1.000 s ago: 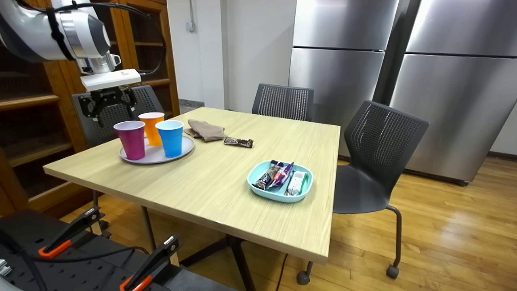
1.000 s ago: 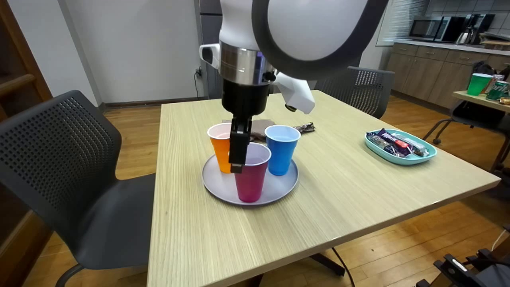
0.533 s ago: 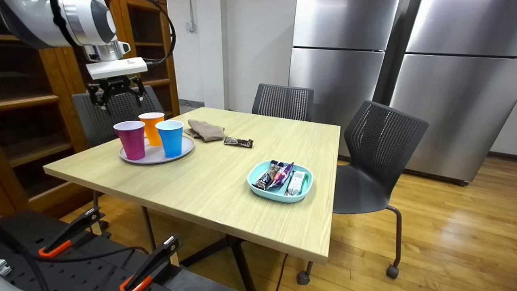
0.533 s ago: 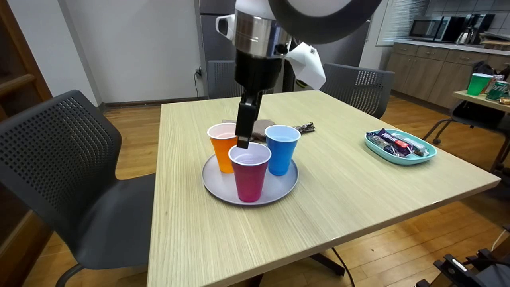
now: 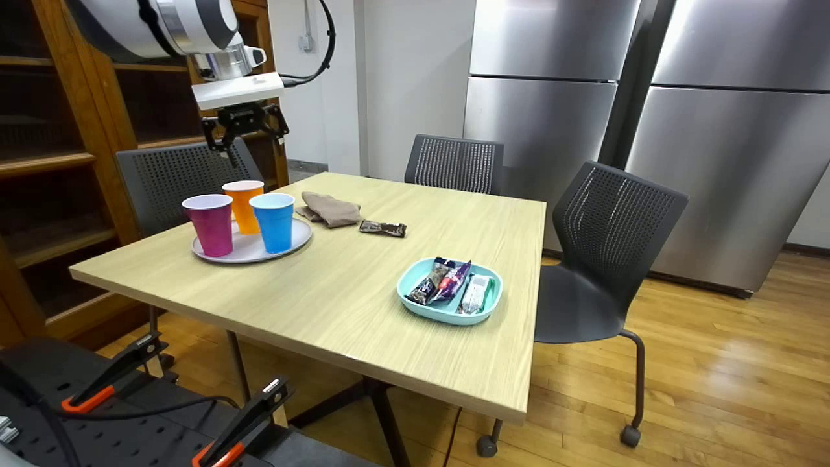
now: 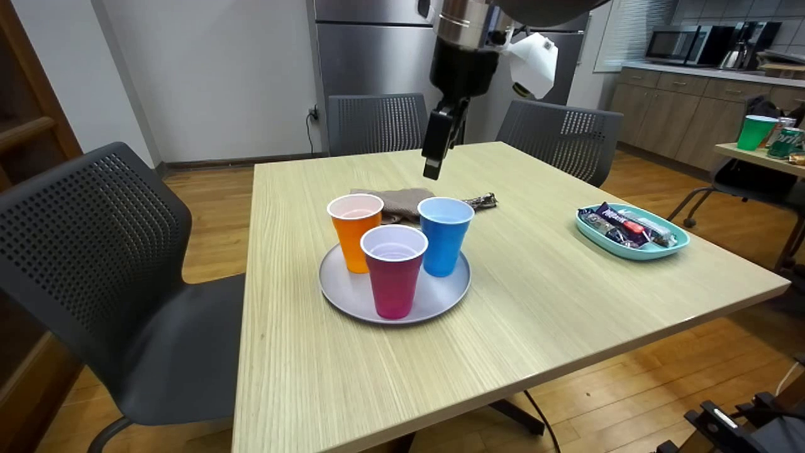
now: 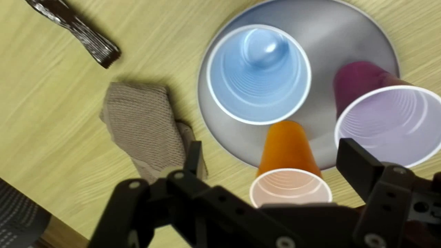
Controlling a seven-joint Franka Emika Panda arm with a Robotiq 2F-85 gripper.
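1. While the purple cup [image 6: 395, 277], orange cup [image 6: 353, 238] and blue cup [image 6: 444, 239] stand just where they are a second earlier, the pincer [image 5: 255, 148] is higher now and clear of the purple one, shifted up and rightward within the upper left of the frame in an exterior view

2. Its jaws are spread wide along the bottom of the wrist view and grip nothing; the orange cup shows beyond the gap, and both exterior views show air between pincer and cups

3. All three cups are upright on the grey plate [image 5: 248, 250], at the middle left of the frame in an exterior view

4. A brown cloth [image 7: 144, 120] lies left of the cups in the wrist view, near the plate but apart from it, on the desk [image 5: 363, 279]

5. Near the cloth is a dark wrapped bar [image 5: 382, 228], around the middle of the frame in an exterior view, while a turquoise dish [image 5: 433, 312] with wrapped snacks [image 5: 452, 282] sits lower and farther right

6. Since no cup is displaced and nothing is carried, the change seems to be the pincer's alone; for the work in hand this suggests a pause between grips, the pincer being free
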